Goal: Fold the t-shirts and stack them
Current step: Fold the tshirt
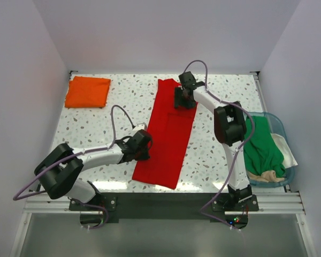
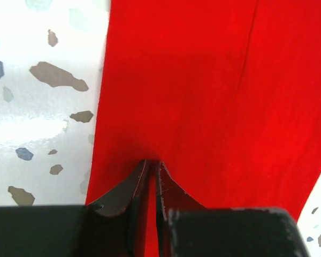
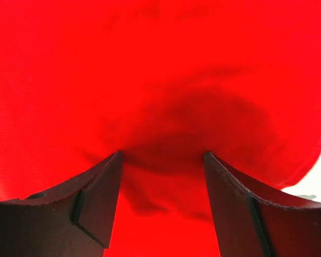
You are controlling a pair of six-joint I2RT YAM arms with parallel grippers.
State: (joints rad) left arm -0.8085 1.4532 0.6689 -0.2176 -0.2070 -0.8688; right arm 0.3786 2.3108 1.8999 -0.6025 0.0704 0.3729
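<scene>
The red t-shirt (image 1: 168, 134) lies as a long folded strip down the middle of the table. My left gripper (image 1: 146, 145) sits on its left edge, below the middle. In the left wrist view its jaws (image 2: 152, 162) stand almost together with a thin sliver of red cloth (image 2: 203, 80) between them. My right gripper (image 1: 183, 99) is open over the shirt's far end. In the right wrist view (image 3: 163, 155) it presses into rumpled red cloth (image 3: 160, 64). The orange t-shirt (image 1: 88, 91) lies folded at the far left. The green t-shirt (image 1: 261, 144) hangs in the tub.
The translucent teal tub (image 1: 278, 124) stands at the table's right edge and also holds beige cloth (image 1: 265, 175) and white cloth (image 1: 287, 151). White walls close in the table on three sides. The arm bases sit on the rail at the near edge.
</scene>
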